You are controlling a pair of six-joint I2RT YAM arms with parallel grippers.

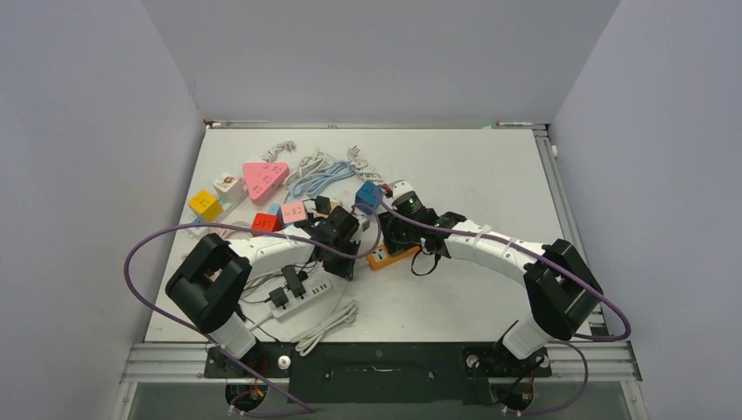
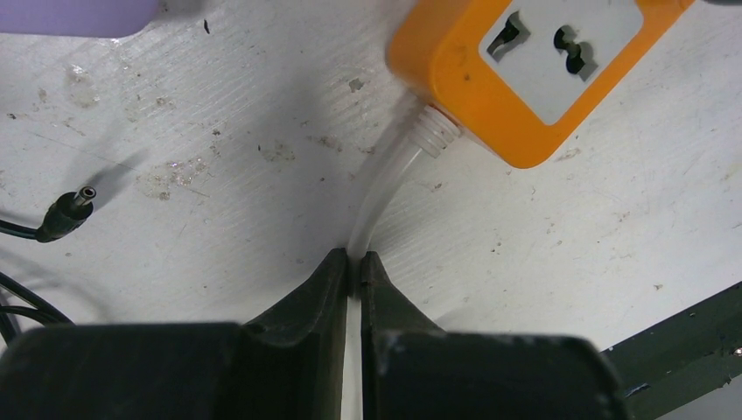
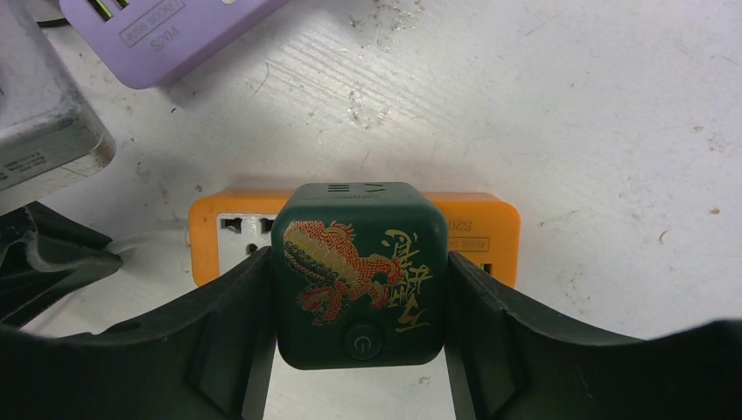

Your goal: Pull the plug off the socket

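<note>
An orange socket strip (image 3: 477, 229) lies on the white table; it also shows in the top view (image 1: 388, 255) and in the left wrist view (image 2: 472, 74). A dark green cube plug (image 3: 359, 271) with a red-gold dragon print sits in the strip. My right gripper (image 3: 359, 306) is shut on the plug, one finger on each side. My left gripper (image 2: 354, 262) is shut on the strip's white cable (image 2: 385, 188), a short way from where it enters the strip.
A purple power strip (image 3: 166, 35) and a grey block (image 3: 44, 149) lie beyond the orange strip. A black barrel connector (image 2: 66, 214) lies to the left. A white power strip (image 1: 302, 297), coloured adapters (image 1: 262, 179) and coiled cables (image 1: 319, 171) crowd the table's left half.
</note>
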